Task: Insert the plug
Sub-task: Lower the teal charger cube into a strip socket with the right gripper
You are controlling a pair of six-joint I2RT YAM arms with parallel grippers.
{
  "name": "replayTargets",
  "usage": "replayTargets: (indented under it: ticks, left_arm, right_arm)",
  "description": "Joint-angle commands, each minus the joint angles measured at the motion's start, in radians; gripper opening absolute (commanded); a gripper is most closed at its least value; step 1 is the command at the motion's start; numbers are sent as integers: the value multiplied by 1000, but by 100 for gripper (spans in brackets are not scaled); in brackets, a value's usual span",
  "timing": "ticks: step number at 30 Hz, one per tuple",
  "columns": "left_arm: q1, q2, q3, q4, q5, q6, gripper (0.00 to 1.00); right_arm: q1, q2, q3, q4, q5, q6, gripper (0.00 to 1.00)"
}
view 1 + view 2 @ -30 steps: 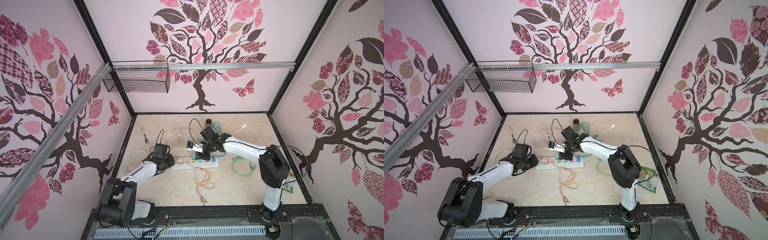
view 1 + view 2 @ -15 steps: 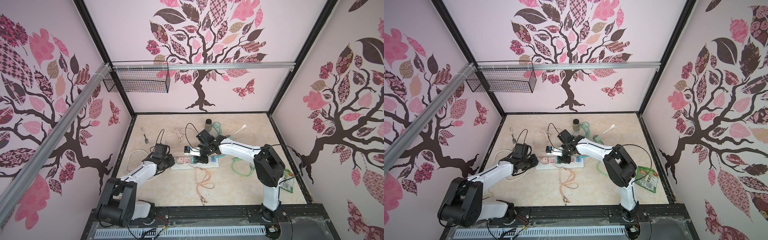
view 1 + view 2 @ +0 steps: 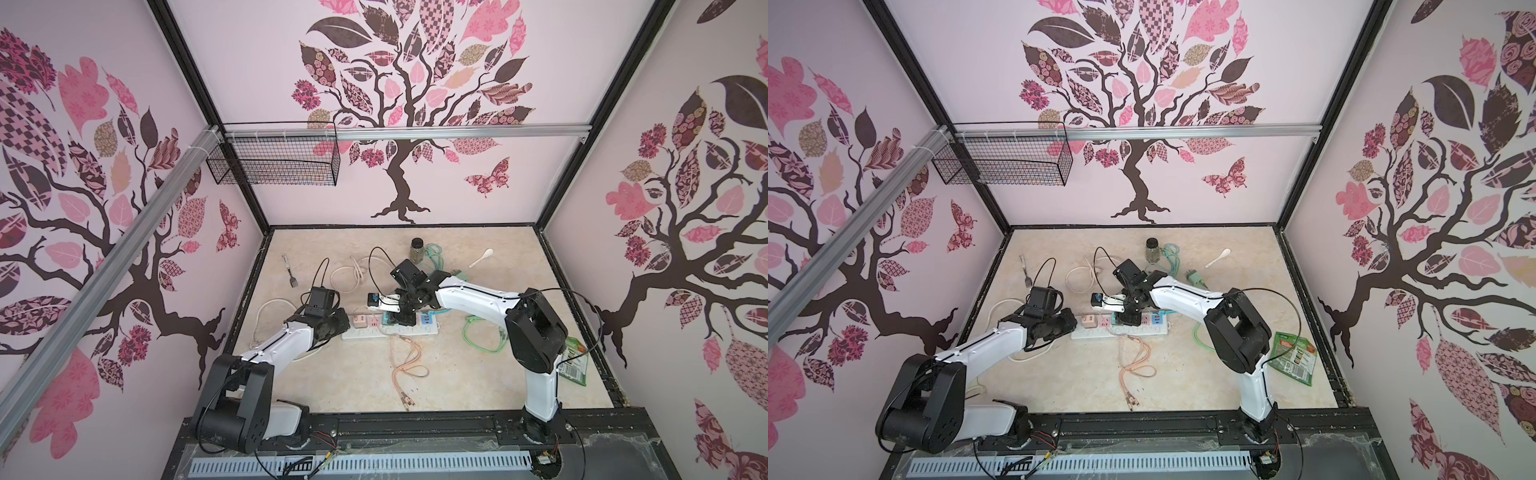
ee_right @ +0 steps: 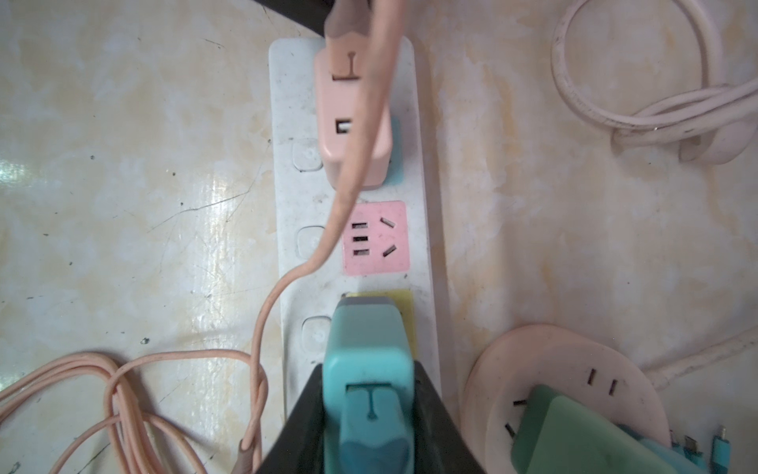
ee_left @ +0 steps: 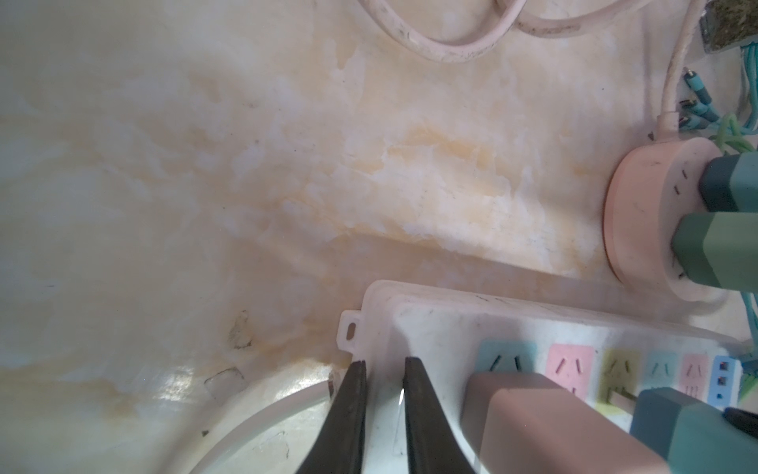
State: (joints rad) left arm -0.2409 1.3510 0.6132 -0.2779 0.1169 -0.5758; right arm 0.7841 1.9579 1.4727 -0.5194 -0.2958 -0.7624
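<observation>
A white power strip [image 3: 432,330] [image 3: 1156,331] lies across the middle of the table. My right gripper [image 4: 368,369] [image 3: 402,318] [image 3: 1128,318] is shut on a teal plug [image 4: 367,336], which stands over the strip's yellow socket [image 4: 405,303]. In the left wrist view a metal prong shows between the teal plug [image 5: 689,427] and that socket. Next to it a pink socket [image 4: 375,238] is free. A pink charger [image 4: 352,123] sits in the socket after that. My left gripper [image 5: 384,363] [image 3: 341,326] rests shut on the strip's left end.
A round pink socket hub [image 4: 553,369] with a green plug [image 4: 574,431] lies just behind the strip. A peach cable [image 3: 405,365] trails in front, a green cable [image 3: 478,336] to the right. A jar [image 3: 417,248], fork [image 3: 289,270] and spoon [image 3: 482,257] sit farther back.
My right gripper has come slightly left and down over the strip with the teal plug. The left arm has not moved.
</observation>
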Motion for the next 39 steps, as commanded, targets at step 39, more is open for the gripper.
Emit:
replayTargets:
  ticks: [39]
  left_arm:
    - [-2,-13,-7,-54,-28,14,20]
  right_arm:
    - [35,226,73,-157,349,-15,7]
